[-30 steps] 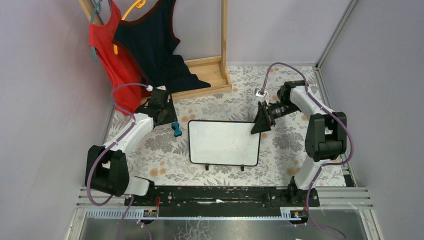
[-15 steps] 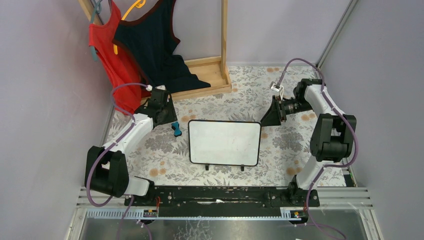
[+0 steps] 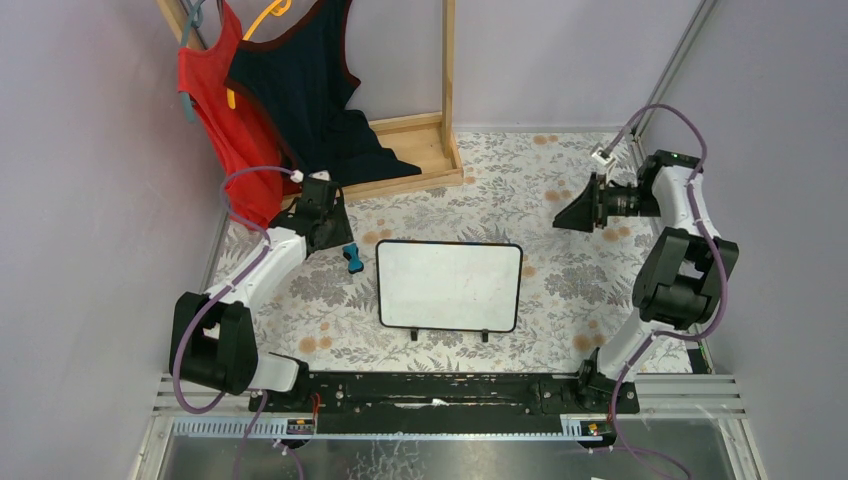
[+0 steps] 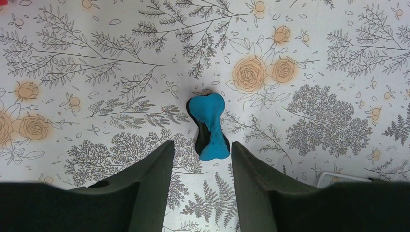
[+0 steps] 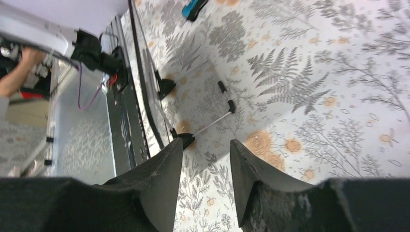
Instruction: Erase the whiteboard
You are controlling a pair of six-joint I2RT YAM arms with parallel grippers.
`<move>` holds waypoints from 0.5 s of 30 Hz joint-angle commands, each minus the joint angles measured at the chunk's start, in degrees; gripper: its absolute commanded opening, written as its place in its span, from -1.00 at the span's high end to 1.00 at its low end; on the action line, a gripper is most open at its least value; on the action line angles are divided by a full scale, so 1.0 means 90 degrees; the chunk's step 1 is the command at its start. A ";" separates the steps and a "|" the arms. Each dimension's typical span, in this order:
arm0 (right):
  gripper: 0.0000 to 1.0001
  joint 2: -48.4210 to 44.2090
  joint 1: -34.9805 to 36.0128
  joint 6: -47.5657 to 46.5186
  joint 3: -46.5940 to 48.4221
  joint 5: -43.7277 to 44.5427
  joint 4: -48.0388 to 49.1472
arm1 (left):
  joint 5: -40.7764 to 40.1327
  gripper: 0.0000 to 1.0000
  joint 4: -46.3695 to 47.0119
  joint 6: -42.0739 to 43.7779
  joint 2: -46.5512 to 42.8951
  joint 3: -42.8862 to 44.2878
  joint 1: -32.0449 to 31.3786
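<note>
The whiteboard (image 3: pixel 447 285) stands tilted on feet in the middle of the floral cloth, and its face looks blank white. A small blue eraser (image 3: pixel 351 257) lies just off its left edge. My left gripper (image 3: pixel 335 238) hovers over the eraser, open. In the left wrist view the eraser (image 4: pixel 209 126) lies on the cloth just ahead of the fingertips, with nothing between them. My right gripper (image 3: pixel 570 218) is open and empty, well to the right of the board. Its wrist view shows the board's thin near edge (image 5: pixel 210 124) and the eraser (image 5: pixel 193 7) far off.
A wooden rack (image 3: pixel 447 90) stands at the back left with a red garment (image 3: pixel 225 120) and a dark one (image 3: pixel 300 100) hanging from it. Its base (image 3: pixel 415 155) rests on the cloth. Grey walls close both sides. A black rail (image 3: pixel 440 385) runs along the near edge.
My right arm has drawn back from the whiteboard's top right corner, out to the right and farther from the bases. The left arm, the eraser and the board have not moved.
</note>
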 commanded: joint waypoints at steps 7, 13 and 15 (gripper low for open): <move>0.01 -0.0885 -0.0609 0.6106 -0.2167 0.2163 0.6813 | -0.0230 0.08 0.0696 -0.0164 -0.0422 -0.0276 -0.0048; -0.12 -0.2292 -0.0607 0.7455 -0.3975 0.4859 0.9499 | -0.0447 0.08 0.0968 -0.0226 -0.0617 -0.0426 -0.0077; -0.13 -0.2444 -0.0591 0.7484 -0.4378 0.5219 1.0029 | -0.0502 0.08 0.1037 -0.0234 -0.0643 -0.0449 -0.0077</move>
